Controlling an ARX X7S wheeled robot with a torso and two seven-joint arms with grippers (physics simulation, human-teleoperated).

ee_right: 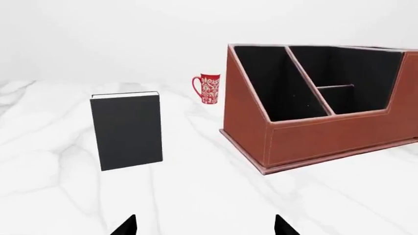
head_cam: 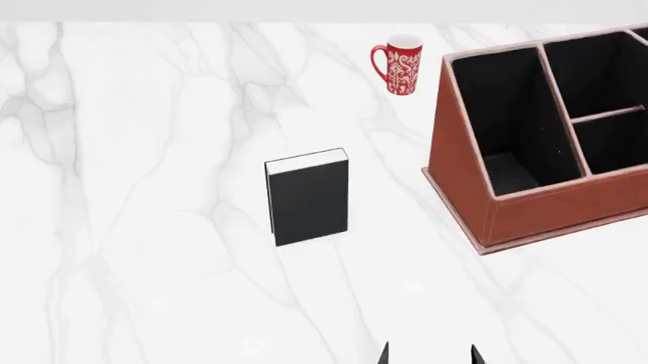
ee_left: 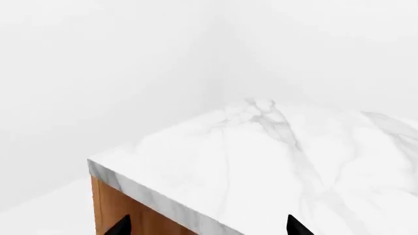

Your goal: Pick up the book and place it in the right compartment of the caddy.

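Note:
The black book (head_cam: 309, 199) stands upright near the middle of the marble table, white page edges on top. The reddish-brown caddy (head_cam: 460, 178) sits to its right, with black-lined compartments that hold nothing. In the right wrist view the book (ee_right: 127, 131) is ahead to one side and the caddy (ee_right: 251, 117) to the other. My right gripper (ee_right: 203, 227) is open and holds nothing, well short of both. Its tips (head_cam: 429, 355) show at the near edge of the head view. My left gripper (ee_left: 209, 227) is open over a table corner, away from the book.
A red-and-white patterned mug (head_cam: 400, 64) stands at the back, between book and caddy, also seen in the right wrist view as the mug (ee_right: 209, 89). The table's marble edge (ee_left: 156, 198) with a wooden side below shows under the left gripper. White walls lie behind.

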